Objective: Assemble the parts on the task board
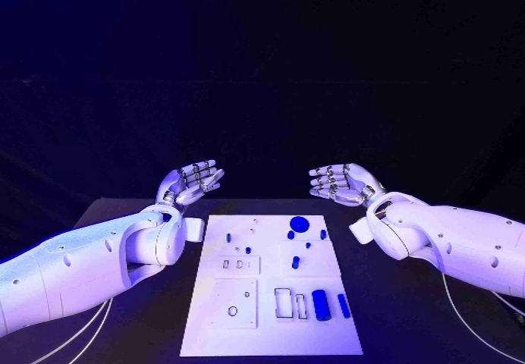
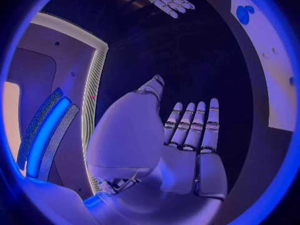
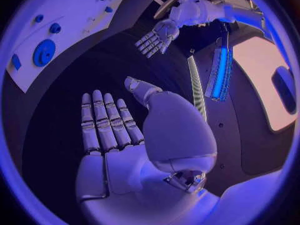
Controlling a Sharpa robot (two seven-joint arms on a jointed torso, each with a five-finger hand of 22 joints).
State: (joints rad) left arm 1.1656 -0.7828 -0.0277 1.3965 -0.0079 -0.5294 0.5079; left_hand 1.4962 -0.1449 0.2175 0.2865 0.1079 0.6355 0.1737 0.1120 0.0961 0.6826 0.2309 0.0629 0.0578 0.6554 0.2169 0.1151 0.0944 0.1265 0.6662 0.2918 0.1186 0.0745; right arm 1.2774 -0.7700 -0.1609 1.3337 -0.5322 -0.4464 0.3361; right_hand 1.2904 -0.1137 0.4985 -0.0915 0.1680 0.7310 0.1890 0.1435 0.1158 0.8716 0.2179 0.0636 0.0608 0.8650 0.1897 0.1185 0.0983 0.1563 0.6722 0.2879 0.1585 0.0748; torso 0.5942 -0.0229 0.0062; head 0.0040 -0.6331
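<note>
The white task board [image 1: 268, 330] lies in the middle of the black table. Blue parts sit on it: a round disc [image 1: 299, 223] near its far edge, small pegs [image 1: 294, 262] in the middle, and a thick cylinder [image 1: 321, 304] beside a thinner rod [image 1: 344, 305] near the front right. My left hand [image 1: 190, 183] is raised beyond the board's far left corner, palm up, fingers apart, holding nothing. My right hand [image 1: 341, 184] mirrors it beyond the far right corner, also empty. The left wrist view shows the flat open left hand [image 2: 187, 135]; the right wrist view shows the open right hand [image 3: 109, 130] and the disc [image 3: 44, 52].
The board has several rectangular recesses [image 1: 284, 302] and a square plate with an oval hole [image 1: 232, 310]. White cables [image 1: 465, 322] run along the table by each arm. Bare black table [image 1: 416, 334] lies on both sides of the board.
</note>
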